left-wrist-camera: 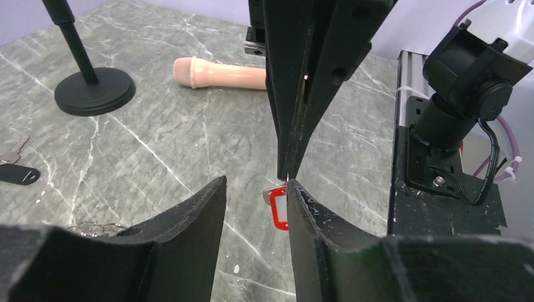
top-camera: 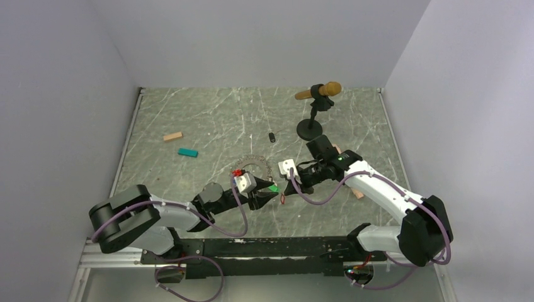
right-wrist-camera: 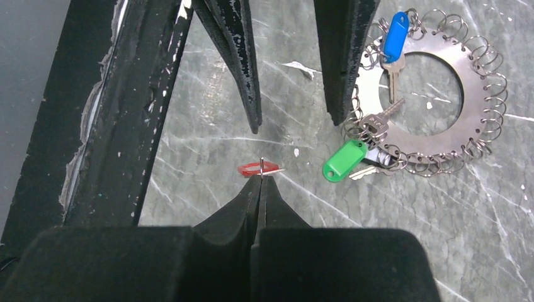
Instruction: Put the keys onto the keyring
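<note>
My right gripper (right-wrist-camera: 260, 178) is shut on the thin wire ring of the red-tagged key (right-wrist-camera: 259, 168), which hangs well above the table. In the left wrist view this red tag (left-wrist-camera: 278, 206) sits just beyond the tip of my left gripper's right finger (left-wrist-camera: 315, 217). The left gripper (left-wrist-camera: 255, 192) stands open just short of it, with a gap to the other finger. The keyring (right-wrist-camera: 441, 135), a flat metal ring edged with wire loops, lies beside them. A blue-tagged key (right-wrist-camera: 395, 36) and a green-tagged key (right-wrist-camera: 344, 161) are at it. Seen from above, both grippers meet just below the keyring (top-camera: 255, 163).
A microphone on a black stand (top-camera: 310, 129) is at the back right, and a pink microphone (left-wrist-camera: 220, 74) lies under the right arm. A tan block (top-camera: 172, 136) and a teal block (top-camera: 187, 152) lie to the left. A black-tagged key (top-camera: 272, 136) lies behind the keyring.
</note>
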Motion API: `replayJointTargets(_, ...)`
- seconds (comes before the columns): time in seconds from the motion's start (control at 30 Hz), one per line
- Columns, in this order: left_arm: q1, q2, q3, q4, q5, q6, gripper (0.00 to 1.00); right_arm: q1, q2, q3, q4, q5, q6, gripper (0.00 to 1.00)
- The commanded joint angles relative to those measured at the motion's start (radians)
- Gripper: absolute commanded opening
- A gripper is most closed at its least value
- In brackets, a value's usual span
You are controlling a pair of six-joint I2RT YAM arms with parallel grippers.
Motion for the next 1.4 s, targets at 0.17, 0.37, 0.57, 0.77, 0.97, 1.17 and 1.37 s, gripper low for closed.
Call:
replayJointTargets(0.17,-0.008,0.053,0.002,0.126,0.080,-0.028,0.43,-0.020,-0.012,0.028,-0.006,-0.076,-0.029,0.00)
replayJointTargets(0.37,-0.014,0.084,0.014,0.124,0.088,-0.029,0.42,-0.021,-0.009,0.028,-0.006,-0.080,-0.027,0.00)
replayJointTargets(0.57,-0.023,0.100,0.036,0.084,0.078,-0.015,0.40,-0.024,-0.008,0.027,-0.006,-0.085,-0.030,0.00)
replayJointTargets(0.77,-0.027,0.108,0.054,0.068,0.081,-0.008,0.39,-0.024,-0.005,0.025,-0.007,-0.088,-0.030,0.00)
replayJointTargets(0.97,-0.031,0.125,0.073,0.052,0.085,-0.005,0.36,-0.024,-0.005,0.025,-0.009,-0.091,-0.031,0.00)
replayJointTargets(1.17,-0.033,0.129,0.095,0.011,0.096,0.007,0.21,-0.025,-0.003,0.025,-0.011,-0.094,-0.033,0.00)
replayJointTargets(1.37,-0.034,0.132,0.103,-0.001,0.103,0.003,0.00,-0.024,-0.003,0.025,-0.013,-0.096,-0.033,0.00)
